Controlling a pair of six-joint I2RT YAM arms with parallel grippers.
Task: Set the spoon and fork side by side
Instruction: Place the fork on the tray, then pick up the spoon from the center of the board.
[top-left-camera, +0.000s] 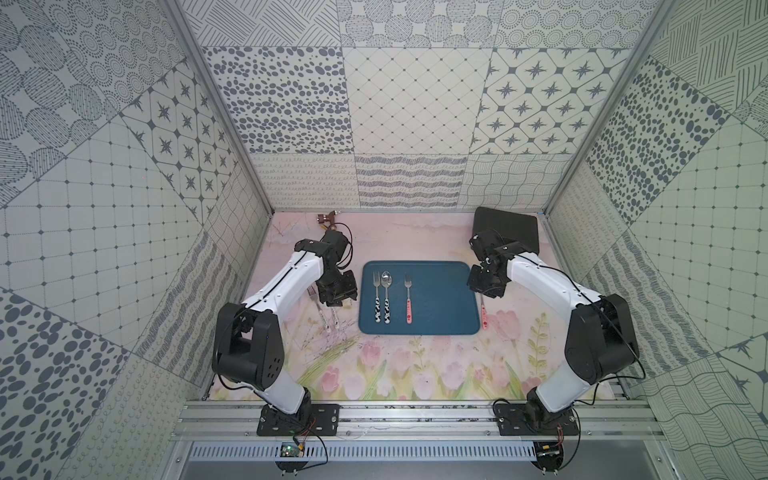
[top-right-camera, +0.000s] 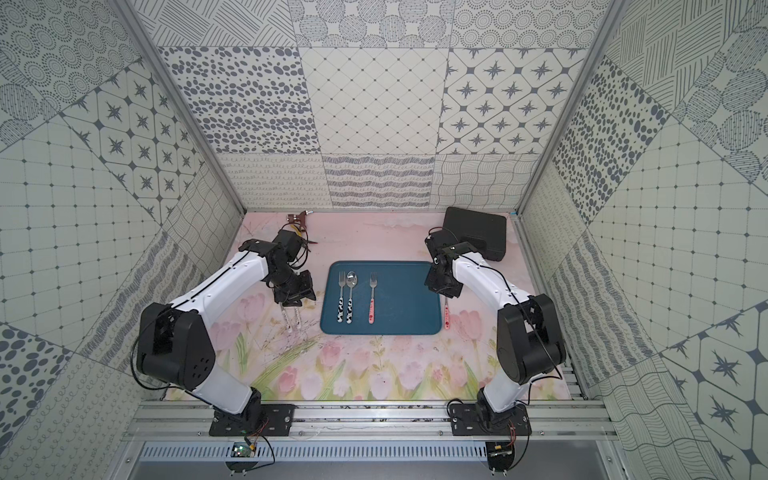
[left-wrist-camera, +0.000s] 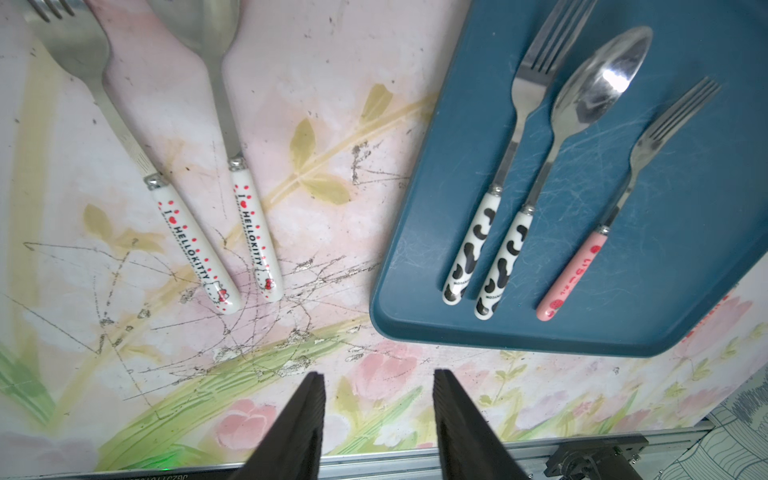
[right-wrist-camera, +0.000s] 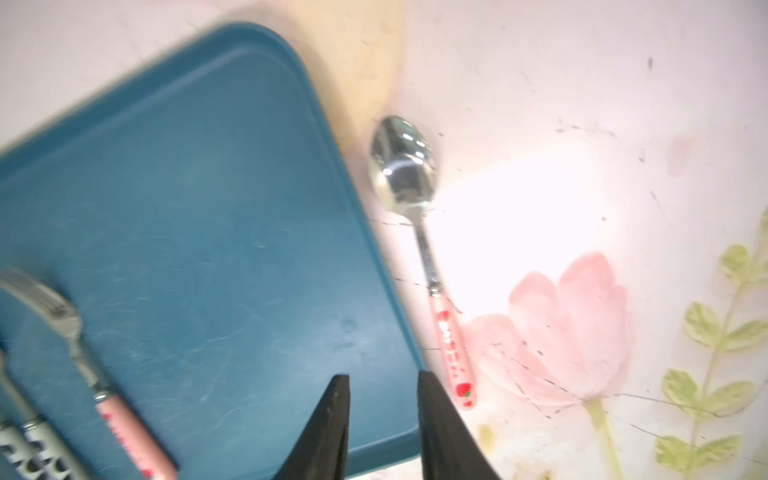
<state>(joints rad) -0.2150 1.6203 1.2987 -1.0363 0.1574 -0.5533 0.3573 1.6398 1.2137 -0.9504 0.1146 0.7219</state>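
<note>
Carrying cow-patterned fork (top-left-camera: 377, 297) beside cow-patterned spoon (top-left-camera: 387, 297), plus pink fork (top-left-camera: 408, 299), in blue tray (top-left-camera: 440, 299), leaving pink spoon (right-wrist-camera: 431, 270) just outside its rim, hovering left gripper (left-wrist-camera: 378, 374) and right gripper (right-wrist-camera: 382, 376) parted, empty.

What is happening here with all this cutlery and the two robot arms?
The arms are pairing cutlery on a blue tray. A cow-pattern fork and cow-pattern spoon lie side by side on it, and a pink fork lies alone. The matching pink spoon is on the table beside the tray, near the open, empty right gripper. The left gripper, also open and empty, hovers near a Hello Kitty fork and Hello Kitty spoon on the table.
</note>
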